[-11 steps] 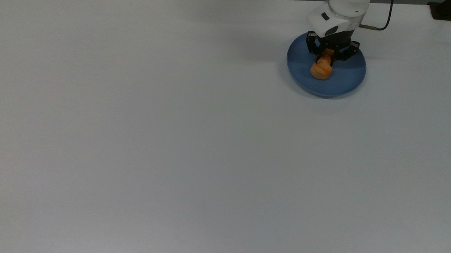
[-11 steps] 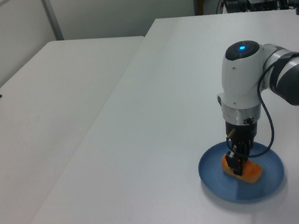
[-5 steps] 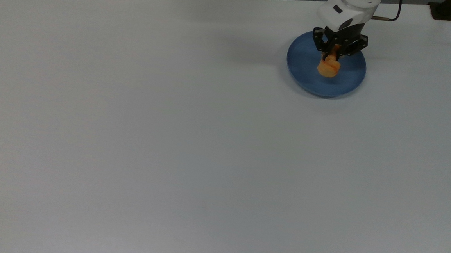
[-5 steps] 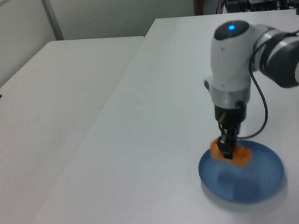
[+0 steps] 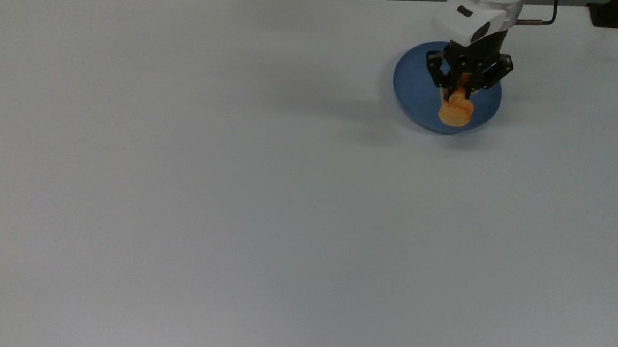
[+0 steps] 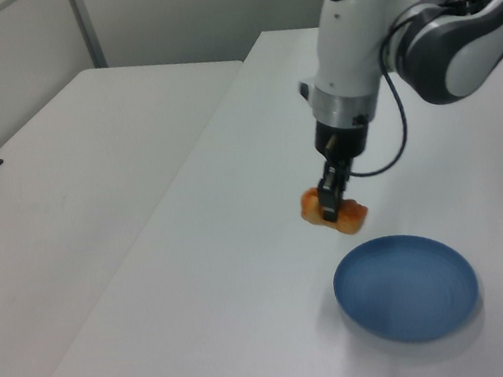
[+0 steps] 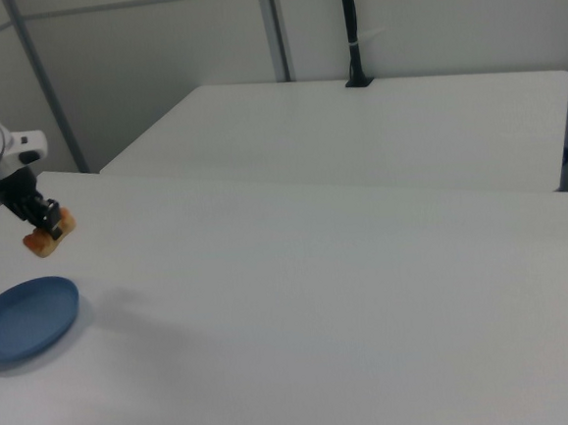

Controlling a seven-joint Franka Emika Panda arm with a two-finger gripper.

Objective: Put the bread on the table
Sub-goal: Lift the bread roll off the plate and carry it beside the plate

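A: Top view first. How will the bread (image 5: 456,111) handle?

B: Light and soft, I'd guess; it could dent or slip, so a grip across its middle suits. There the gripper (image 5: 456,94) has its fingers closed on the loaf, which pokes out below them, over the plate (image 5: 416,89).

A: Left view?

B: The bread (image 6: 333,211) hangs crosswise between the fingers (image 6: 332,201), an end showing on each side, well above the bench (image 6: 245,274) and beside the plate (image 6: 406,287).

A: Right view?

B: The bread (image 7: 48,236) is pinched at the gripper (image 7: 49,226), up above the plate (image 7: 25,318).
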